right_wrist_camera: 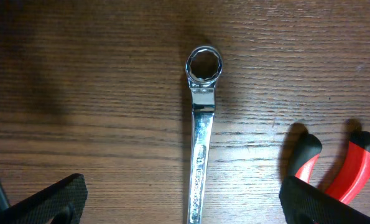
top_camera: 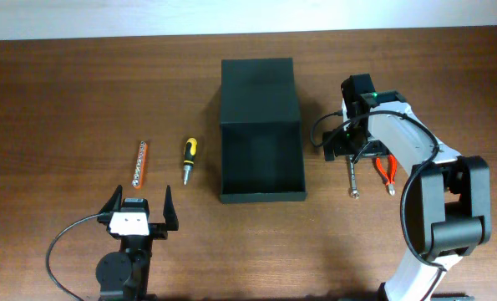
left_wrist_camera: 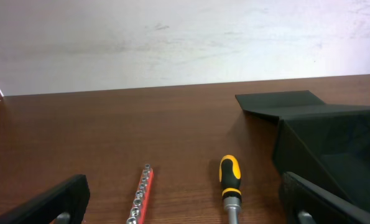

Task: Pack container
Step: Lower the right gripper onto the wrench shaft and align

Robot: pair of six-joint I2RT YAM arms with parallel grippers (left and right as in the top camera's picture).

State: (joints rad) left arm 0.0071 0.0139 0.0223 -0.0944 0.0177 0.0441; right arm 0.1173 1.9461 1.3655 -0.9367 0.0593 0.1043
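Hovering over a ring spanner [right_wrist_camera: 198, 149], the right gripper [right_wrist_camera: 183, 194] has its jaws spread wide and empty, one finger on either side of the chrome shaft, which is not yet touched. The spanner's long axis runs near to far, so the fingers would close across it, not along it. That is the relation the pick-up depends on. Red-handled pliers [right_wrist_camera: 334, 175] lie just to the right of the spanner, apart from it. The container [top_camera: 261, 163] sits in the middle of the table [top_camera: 64, 92], just left of the right gripper. It is open and looks bare inside, with its flap lid laid back flat on the far side. Its long side also runs near to far, parallel to the spanner, so carrying the tool leftward should need little or no turning. The left gripper [top_camera: 141, 199] rests near the front left edge, jaws likewise released and holding nothing. A yellow-and-black screwdriver [top_camera: 189, 157] and a red socket rail [top_camera: 139, 162] lie just beyond it, both left of the container. The right arm is plainly the nearer one for the spanner and pliers, the left for the other two tools.
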